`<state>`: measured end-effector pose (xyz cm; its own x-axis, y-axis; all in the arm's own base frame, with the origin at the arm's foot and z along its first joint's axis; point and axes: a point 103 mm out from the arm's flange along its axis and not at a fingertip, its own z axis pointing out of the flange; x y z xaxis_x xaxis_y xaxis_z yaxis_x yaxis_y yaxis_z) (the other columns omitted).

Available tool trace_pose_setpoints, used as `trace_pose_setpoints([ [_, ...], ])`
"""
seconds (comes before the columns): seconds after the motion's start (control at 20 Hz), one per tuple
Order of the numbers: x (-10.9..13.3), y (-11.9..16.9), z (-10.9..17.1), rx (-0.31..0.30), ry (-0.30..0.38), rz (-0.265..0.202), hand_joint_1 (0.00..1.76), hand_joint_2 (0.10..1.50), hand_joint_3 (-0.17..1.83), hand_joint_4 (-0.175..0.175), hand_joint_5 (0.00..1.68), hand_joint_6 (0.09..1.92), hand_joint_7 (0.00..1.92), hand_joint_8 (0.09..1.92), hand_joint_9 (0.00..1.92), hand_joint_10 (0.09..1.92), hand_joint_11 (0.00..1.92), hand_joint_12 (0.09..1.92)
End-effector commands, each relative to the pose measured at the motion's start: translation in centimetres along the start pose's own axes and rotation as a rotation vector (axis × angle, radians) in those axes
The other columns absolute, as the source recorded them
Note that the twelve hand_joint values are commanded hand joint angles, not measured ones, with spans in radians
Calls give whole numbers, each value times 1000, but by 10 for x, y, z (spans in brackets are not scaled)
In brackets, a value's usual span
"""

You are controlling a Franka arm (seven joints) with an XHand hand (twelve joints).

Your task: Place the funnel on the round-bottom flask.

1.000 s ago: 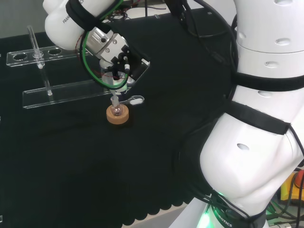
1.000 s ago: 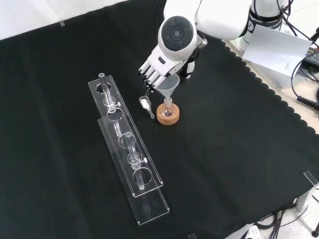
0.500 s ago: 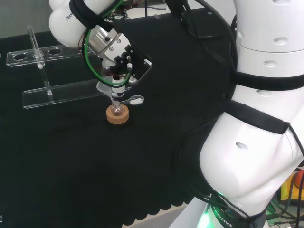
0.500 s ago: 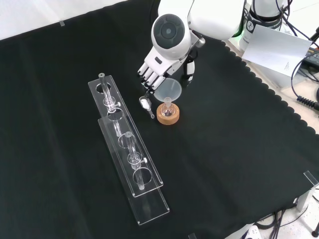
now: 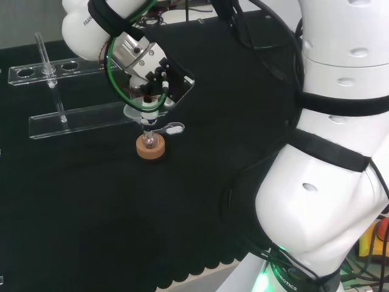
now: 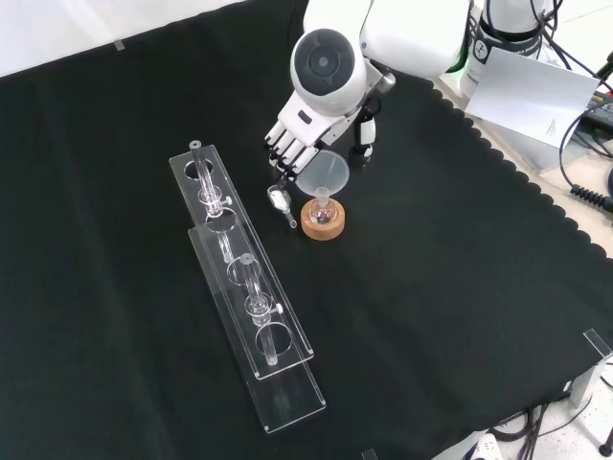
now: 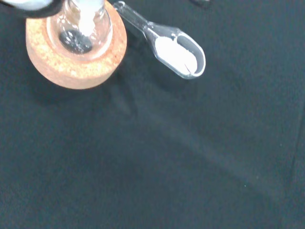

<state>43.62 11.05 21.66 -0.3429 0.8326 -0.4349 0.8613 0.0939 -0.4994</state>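
In the head view my black and white hand (image 5: pixel 144 64) hangs over the small clear round-bottom flask (image 5: pixel 149 141) that sits in the round cork ring stand (image 5: pixel 150 149), and the clear plastic funnel (image 5: pixel 138 111) is directly above the flask neck, its stem pointing down to the mouth; whether the stem is already inside I cannot tell. To do this step well, I judge that I had to keep the stem upright and centred on the narrow neck, come down slowly, and let go only when the cone rests there, because the light flask could tip in its ring. In the front view my hand (image 6: pixel 299 134) has its fingers (image 6: pixel 283 146) curled down at the far rim of the funnel (image 6: pixel 323 172), the thumb at the other side, but the hand is open and does not pinch the funnel; the funnel is over the flask (image 6: pixel 323 214), a little behind it. I count here one funnel, one flask, one cork ring (image 6: pixel 323 224), one small clear scoop with white powder (image 6: pixel 280 199) just beside the ring, and one long clear plastic rack (image 6: pixel 251 311). In the wrist view the flask (image 7: pixel 82 29) in its cork ring (image 7: pixel 71 66) is close, with something dark at its bottom, and the scoop (image 7: pixel 177 51) lies just beside the ring, maybe touching it.
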Motion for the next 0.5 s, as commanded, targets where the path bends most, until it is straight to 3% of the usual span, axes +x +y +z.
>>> trace_pose_setpoints([
  [0.05, 5, -6, -7, -87, 26, -32, 610, 661, 385, -60, 23, 87, 0, 390, 82, 809, 88, 1443],
  [0.2, 14, -6, -10, -97, 31, -58, 590, 665, 357, -58, 2, 87, 0, 306, 36, 822, 64, 1449],
  [0.5, 30, -3, -13, -96, 34, -85, 577, 669, 337, -56, 0, 87, 0, 306, 23, 824, 48, 1453],
])
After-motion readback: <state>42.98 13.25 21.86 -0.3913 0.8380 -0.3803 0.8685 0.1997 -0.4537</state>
